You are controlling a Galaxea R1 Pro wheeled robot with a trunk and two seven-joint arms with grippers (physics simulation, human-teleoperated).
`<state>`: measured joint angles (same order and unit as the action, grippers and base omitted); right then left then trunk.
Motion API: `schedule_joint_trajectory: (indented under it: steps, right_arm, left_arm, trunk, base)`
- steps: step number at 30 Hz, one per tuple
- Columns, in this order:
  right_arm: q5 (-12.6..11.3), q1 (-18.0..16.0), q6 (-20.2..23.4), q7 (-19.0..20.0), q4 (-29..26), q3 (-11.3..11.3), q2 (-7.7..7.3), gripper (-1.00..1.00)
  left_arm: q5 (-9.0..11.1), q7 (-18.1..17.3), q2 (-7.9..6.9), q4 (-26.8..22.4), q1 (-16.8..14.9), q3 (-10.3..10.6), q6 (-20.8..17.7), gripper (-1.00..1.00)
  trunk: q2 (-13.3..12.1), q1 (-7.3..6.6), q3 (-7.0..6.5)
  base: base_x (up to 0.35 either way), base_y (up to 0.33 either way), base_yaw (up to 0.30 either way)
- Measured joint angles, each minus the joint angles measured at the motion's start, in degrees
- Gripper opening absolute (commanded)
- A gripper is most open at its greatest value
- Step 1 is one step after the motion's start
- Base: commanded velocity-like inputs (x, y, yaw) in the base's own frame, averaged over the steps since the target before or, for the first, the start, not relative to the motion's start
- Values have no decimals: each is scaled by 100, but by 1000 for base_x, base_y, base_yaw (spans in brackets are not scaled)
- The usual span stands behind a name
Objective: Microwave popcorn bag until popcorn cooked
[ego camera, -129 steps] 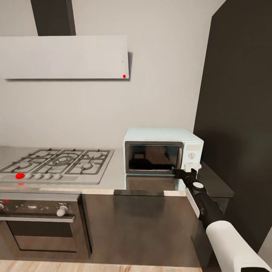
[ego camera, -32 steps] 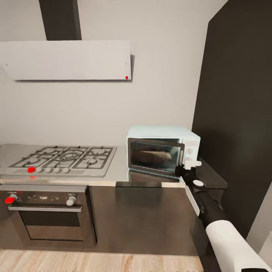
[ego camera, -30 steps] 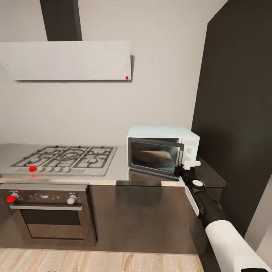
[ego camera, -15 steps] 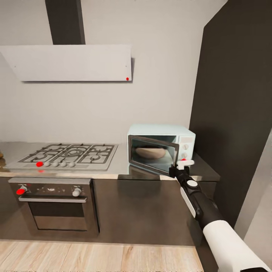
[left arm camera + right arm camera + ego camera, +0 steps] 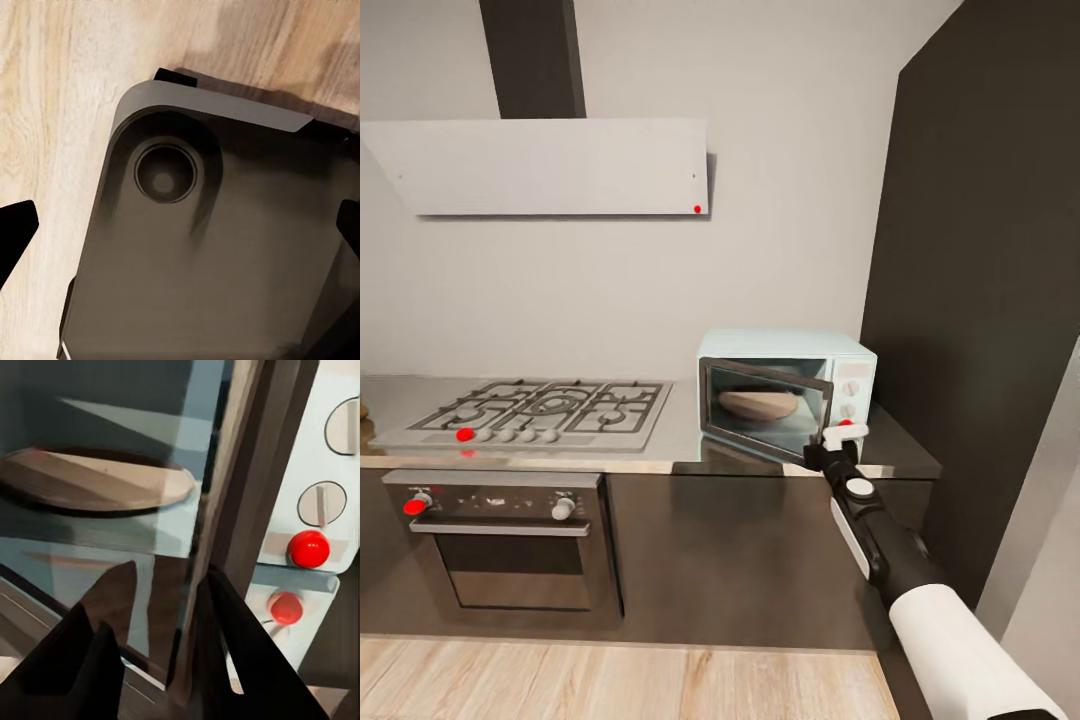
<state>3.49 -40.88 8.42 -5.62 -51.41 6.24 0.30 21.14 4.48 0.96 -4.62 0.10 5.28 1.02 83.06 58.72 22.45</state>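
Reaching forward at the right of the head view, the right gripper (image 5: 828, 452) sits at the free edge of the dark glass door (image 5: 765, 408) of the small mint-white microwave (image 5: 788, 393), which stands on the glossy grey worktop (image 5: 680, 440) right of the grated steel gas hob (image 5: 535, 410). That door stands ajar, and a round tan turntable (image 5: 757, 404) shows behind it. The right wrist view adds what the head view cannot: the two dark fingers (image 5: 225, 637) straddle the door's edge, jaws spread with the edge between them, though whether they press it I cannot tell; beside them are round knobs and a red light (image 5: 309, 547) on the side panel. The left wrist view gives the left gripper's (image 5: 180, 247) spread black fingertips over the robot's dark base (image 5: 202, 247) and pale wood floor (image 5: 52, 97). The popcorn bag cannot be made out. Compared with half a second ago, the door and the arm have hardly moved.
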Motion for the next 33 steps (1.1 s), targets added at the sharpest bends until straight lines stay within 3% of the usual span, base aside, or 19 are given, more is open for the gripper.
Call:
schedule_joint_trajectory:
  steps: [1, 2, 6, 11, 12, 23, 33]
  right_arm:
    - [8, 2, -2, -26, 3, 22, 1, -100]
    - [2, 4, 0, -53, 2, 47, -2, 100]
    - [-140, 5, 21, 86, -9, 174, 0, 100]
    - [-285, 4, 27, 220, -17, 174, -1, 100]
    - [-425, 4, 30, 220, -17, 173, -3, 100]
    - [-437, 5, 8, 198, -12, 152, -86, 100]
    - [-476, 4, 6, 215, -19, 123, -353, 100]
  left_arm:
    - [0, 0, 0, 0, 0, 0, 0, 100]
    - [0, 0, 0, 0, 0, 0, 0, 100]
    - [0, 0, 0, 4, -3, 3, 1, 100]
    - [0, 0, 1, 3, -3, 11, 1, 100]
    - [0, 0, 0, 2, -3, 11, 1, 100]
    - [-3, 3, 11, 3, -3, 2, -1, 100]
    - [0, -1, 0, 3, -3, -5, 1, 100]
  trunk:
    - [0, 0, 1]
    - [0, 0, 1]
    - [-1, 1, 0]
    - [-1, 1, 0]
    - [-1, 1, 0]
    - [-2, 4, 0]
    - [-1, 1, 0]
  base:
    - [0, 0, 0]
    - [0, 0, 0]
    - [0, 0, 0]
    - [0, 0, 0]
    - [-65, 0, 0]
    - [-284, 0, 0]
    - [-14, 0, 0]
